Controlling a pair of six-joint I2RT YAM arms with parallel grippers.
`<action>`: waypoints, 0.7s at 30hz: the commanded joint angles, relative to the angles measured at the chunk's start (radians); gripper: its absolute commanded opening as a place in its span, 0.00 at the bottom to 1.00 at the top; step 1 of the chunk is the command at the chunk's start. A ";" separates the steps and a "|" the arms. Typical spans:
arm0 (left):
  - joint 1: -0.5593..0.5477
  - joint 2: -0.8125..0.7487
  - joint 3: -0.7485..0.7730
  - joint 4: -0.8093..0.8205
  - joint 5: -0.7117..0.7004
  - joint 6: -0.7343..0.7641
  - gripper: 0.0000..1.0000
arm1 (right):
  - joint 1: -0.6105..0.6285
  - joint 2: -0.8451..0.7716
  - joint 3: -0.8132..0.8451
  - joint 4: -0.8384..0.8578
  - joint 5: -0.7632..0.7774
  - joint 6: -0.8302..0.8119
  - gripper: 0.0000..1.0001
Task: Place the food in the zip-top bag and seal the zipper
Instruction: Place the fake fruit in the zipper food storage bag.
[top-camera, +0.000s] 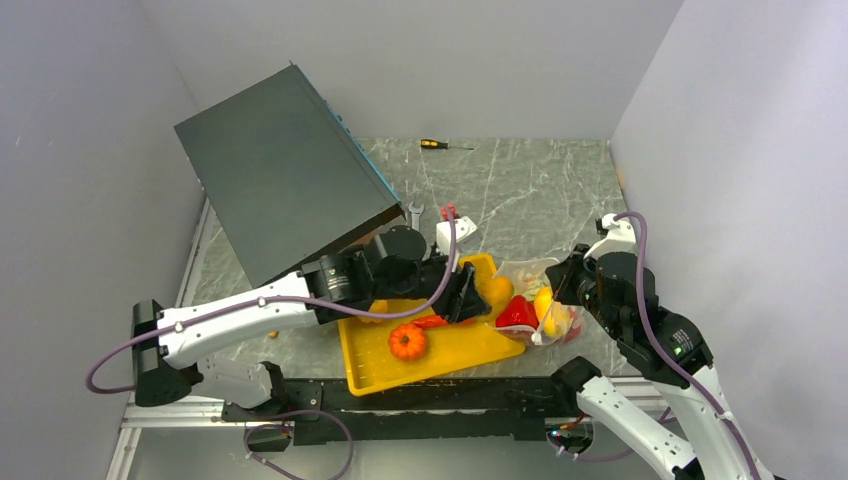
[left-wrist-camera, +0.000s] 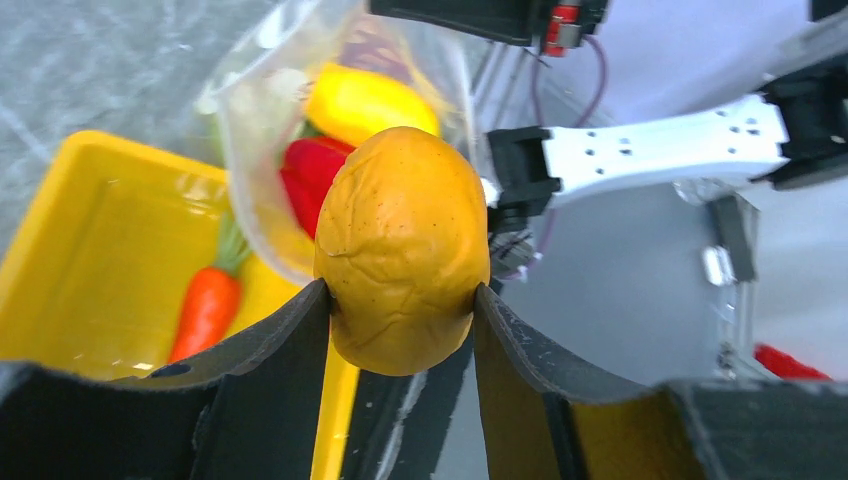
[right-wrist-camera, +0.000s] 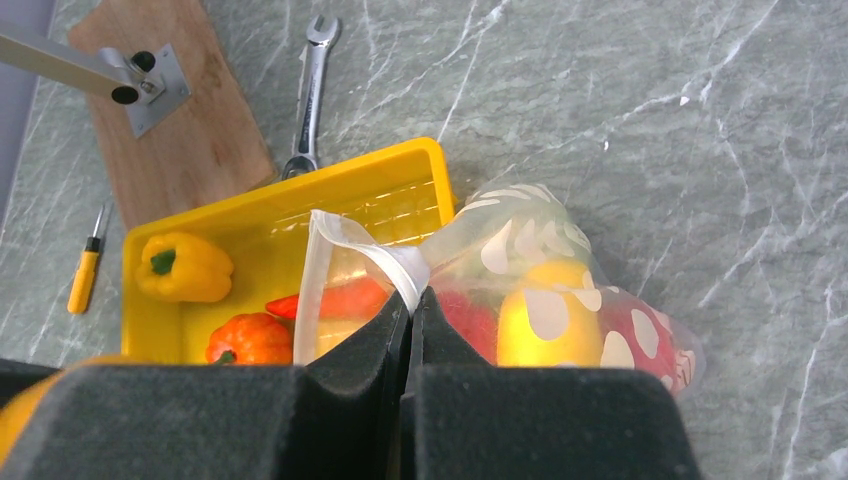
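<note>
As the right claw (right-wrist-camera: 410, 300) pinches the floppy bag (right-wrist-camera: 540, 240), the left claw (left-wrist-camera: 400, 292) clasps a toy potato (left-wrist-camera: 400, 230) mid-body. Glossy, it looks slippery.

no readable text, no labels, no brands, no numbers anywhere

1. The bench (top-camera: 540, 190), grey and marble-patterned with thin white veins, stretches away beyond the left gripper (top-camera: 478, 296) and the right gripper (top-camera: 562, 292).
2. Plain pale grey walls (top-camera: 420, 60) close it in: one far beyond both grippers, one well left of the left gripper, one near the right gripper's right side.
3. A large dark grey box (top-camera: 280, 170) stands tilted beyond and left of the left gripper.
4. The light is soft and even.
</note>
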 joint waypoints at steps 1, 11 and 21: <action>-0.003 0.056 0.036 0.124 0.186 -0.036 0.44 | 0.003 -0.007 0.013 0.076 -0.010 0.013 0.00; 0.010 0.290 0.234 -0.010 0.170 -0.104 0.43 | 0.004 -0.014 0.026 0.065 -0.012 0.009 0.00; 0.032 0.476 0.431 -0.173 0.125 -0.166 0.48 | 0.003 -0.016 0.027 0.060 -0.010 0.006 0.00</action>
